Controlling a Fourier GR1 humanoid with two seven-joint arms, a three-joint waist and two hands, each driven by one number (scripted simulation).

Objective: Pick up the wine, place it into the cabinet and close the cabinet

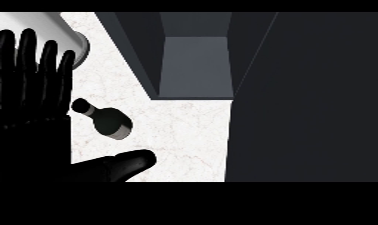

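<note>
One wine bottle (108, 119) is standing upright on the white table (184, 129), near its left edge, untouched. The left hand (33, 84) is hovering just beside it, fingers straight and open, thumb spread below, holding nothing. Closing fingers and thumb around the body — not the neck — looks soundest. One open cabinet (196, 64) is waiting behind. The right hand isn't showing.

White marbled counter (184, 134) under even light.
</note>
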